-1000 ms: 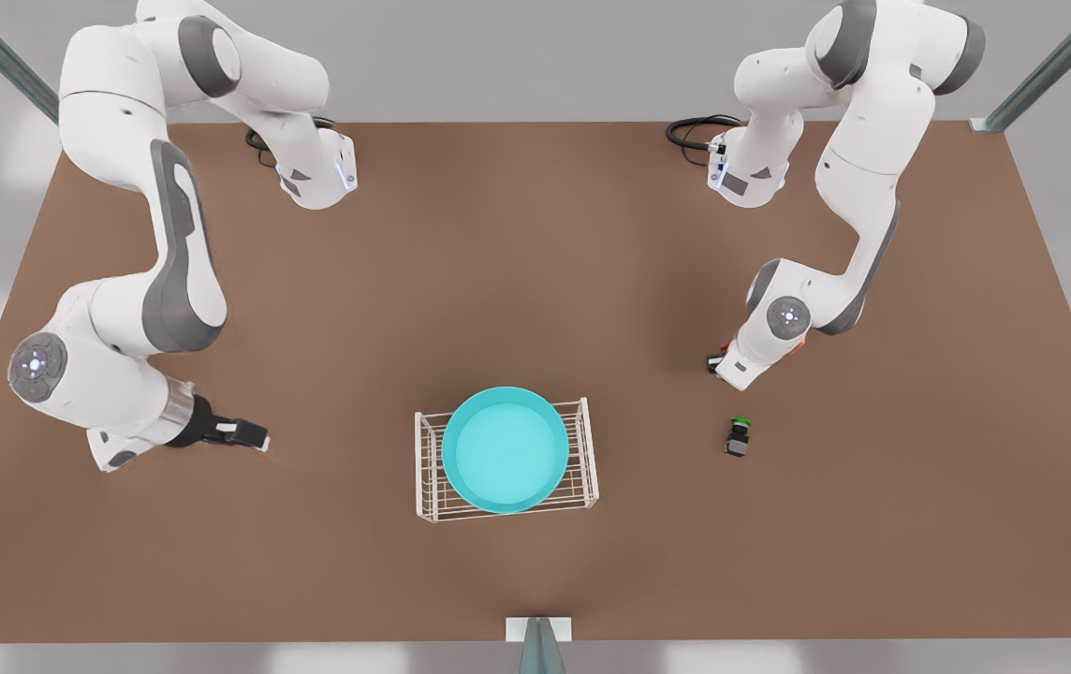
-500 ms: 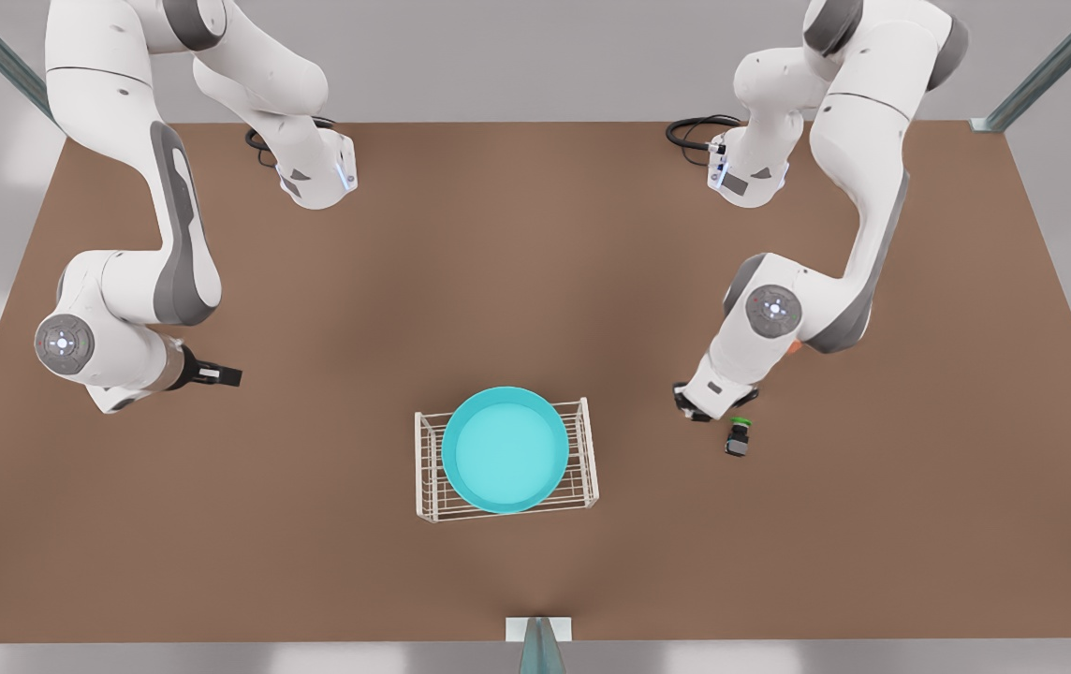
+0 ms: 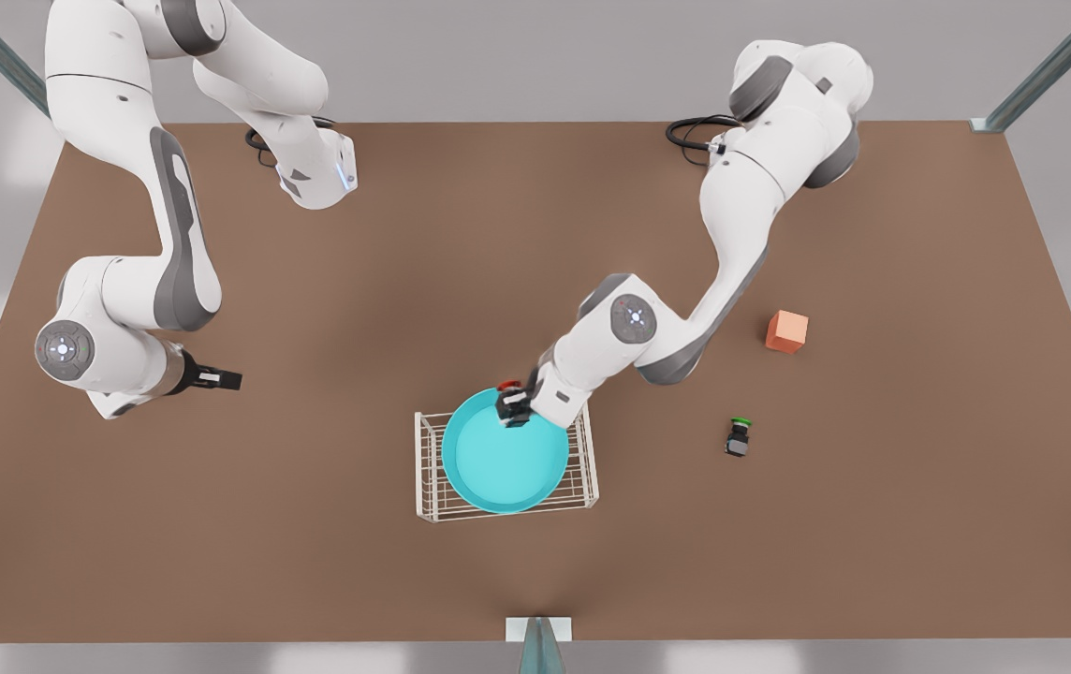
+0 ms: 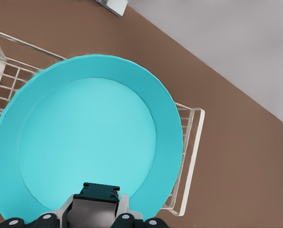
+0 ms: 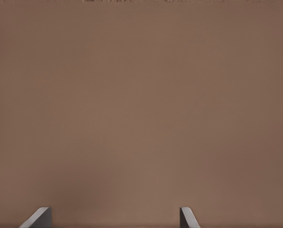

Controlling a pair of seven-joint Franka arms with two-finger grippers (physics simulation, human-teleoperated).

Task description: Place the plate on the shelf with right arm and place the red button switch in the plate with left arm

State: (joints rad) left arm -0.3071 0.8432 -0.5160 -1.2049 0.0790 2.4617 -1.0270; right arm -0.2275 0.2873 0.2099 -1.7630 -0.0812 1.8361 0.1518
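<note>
The turquoise plate [image 3: 505,459] lies on the white wire shelf [image 3: 428,468] at the table's front centre. On the arm at the front view's right, my left gripper [image 3: 514,409] hangs over the plate's far rim, shut on the red button switch [image 3: 508,386]. The left wrist view looks down past the held switch's black body [image 4: 99,194] into the plate [image 4: 89,137], with the shelf [image 4: 191,156] around it. My right gripper [image 3: 222,379] waits low at the front view's left, away from the shelf. Its fingertips [image 5: 39,216] stand apart, open over bare table.
A like switch with a green cap [image 3: 738,436] sits on the table to the right of the shelf in the front view. An orange cube [image 3: 786,331] lies farther back on the right. The brown table [image 3: 311,562] has free room on all sides of the shelf.
My left arm has swung from beside the green-capped switch to over the plate, carrying the red button switch and uncovering the orange cube. The right arm drew back, then held still.
</note>
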